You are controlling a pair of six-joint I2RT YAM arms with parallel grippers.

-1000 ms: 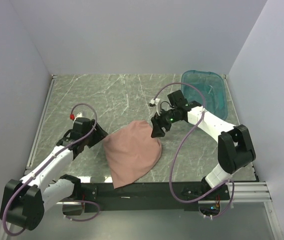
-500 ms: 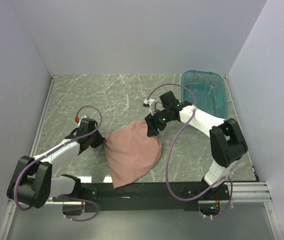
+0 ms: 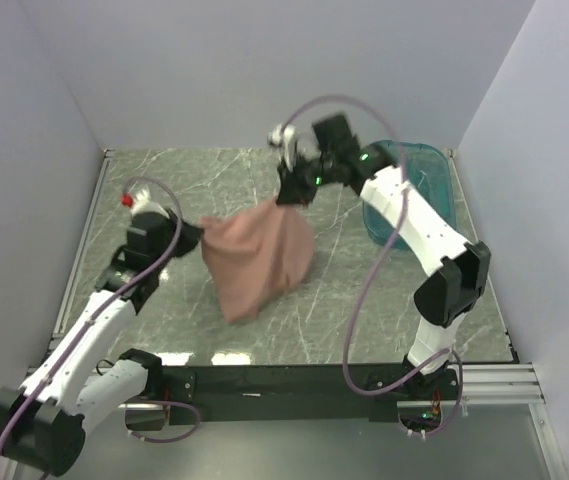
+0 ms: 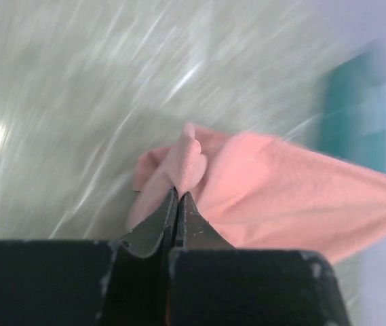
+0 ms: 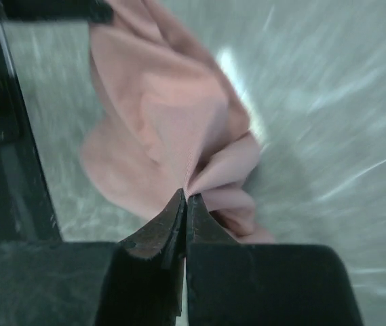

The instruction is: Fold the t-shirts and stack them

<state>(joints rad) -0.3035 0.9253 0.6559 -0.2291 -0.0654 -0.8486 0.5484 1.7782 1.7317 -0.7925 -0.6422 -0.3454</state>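
Observation:
A salmon-pink t-shirt (image 3: pixel 259 258) hangs stretched between both grippers above the middle of the table, its lower end trailing down toward the surface. My left gripper (image 3: pixel 196 234) is shut on the shirt's left corner; in the left wrist view the t-shirt (image 4: pixel 281 197) bunches right at the closed gripper (image 4: pixel 178 195). My right gripper (image 3: pixel 286 195) is raised high at the back and shut on the top right corner; in the right wrist view folds of the t-shirt (image 5: pixel 172 129) gather at the closed gripper (image 5: pixel 185 197). No chest print shows.
A translucent teal plastic tub (image 3: pixel 422 190) stands at the back right, partly behind the right arm. The table (image 3: pixel 204 180) is grey-green marble with a metal rail along its left side. Grey walls enclose three sides.
Both grippers have closed on the t-shirt's corners and lifted it off the table, toward the back. The right arm rose steeply; the left arm swung up and back.

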